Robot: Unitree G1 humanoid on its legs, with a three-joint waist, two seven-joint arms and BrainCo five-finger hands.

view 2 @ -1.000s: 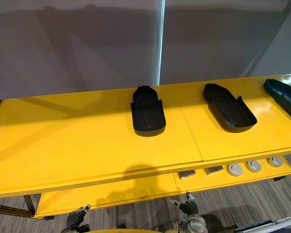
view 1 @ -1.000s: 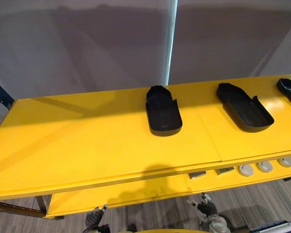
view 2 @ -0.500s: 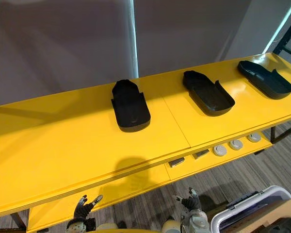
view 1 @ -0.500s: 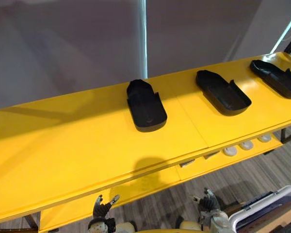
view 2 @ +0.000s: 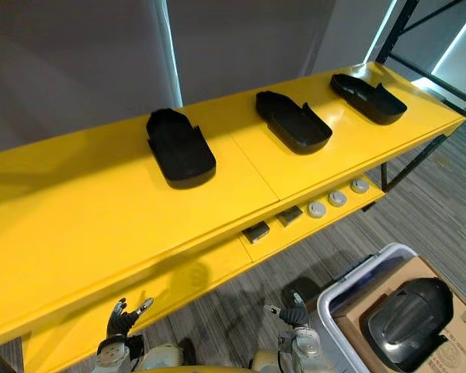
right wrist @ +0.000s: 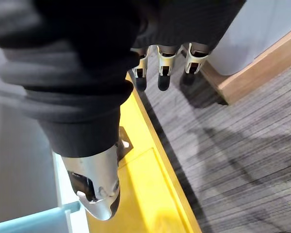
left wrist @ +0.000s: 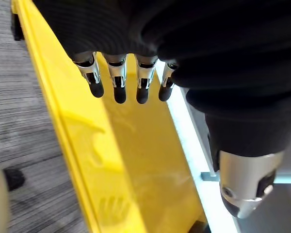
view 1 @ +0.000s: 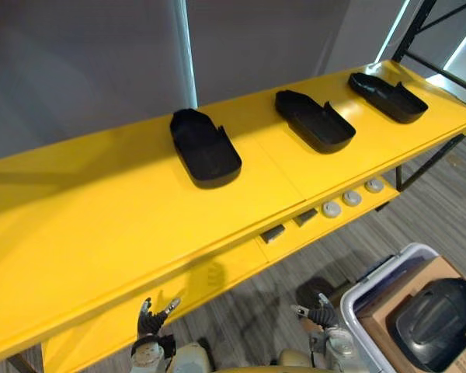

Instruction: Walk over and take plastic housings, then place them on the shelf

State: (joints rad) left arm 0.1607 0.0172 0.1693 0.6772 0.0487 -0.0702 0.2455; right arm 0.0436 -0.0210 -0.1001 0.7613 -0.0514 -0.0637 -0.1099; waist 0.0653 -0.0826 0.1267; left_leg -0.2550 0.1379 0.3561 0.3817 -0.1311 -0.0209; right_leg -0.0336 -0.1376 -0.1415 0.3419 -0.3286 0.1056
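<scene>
Three black plastic housings lie in a row on the top board of a yellow shelf [view 1: 101, 210], well apart from one another: the left housing [view 1: 206, 148], the middle housing [view 1: 314, 120] and the right housing [view 1: 387, 97]. The shelf's left end is cut off by the frame. Most of its lower board [view 1: 217, 272] is hidden under the top one, and only a front strip shows, carrying two small dark blocks [view 1: 273, 233] and three grey discs [view 1: 352, 198] whose make is too small to tell.

Each housing on the shelf rests hollow side up. Its long axis runs from the back edge toward the front edge, slanted to the robot's right, with the narrower end at the back and the broad rounded end at the front.

On the floor to the robot's right stands a pale bin [view 1: 380, 268] holding a cardboard box [view 1: 377, 311], both cut off at the lower corner. A fourth housing [view 1: 435, 315] lies on the box hollow side up; which way it points is hard to make out.

The left hand [view 1: 150, 322] and right hand [view 1: 320, 315] hang low in front of the shelf, fingers straight and spread, holding nothing. The wrist views show the left hand's fingers [left wrist: 119, 82] above the yellow board and the right hand's fingers [right wrist: 160, 68] above the floor.
</scene>
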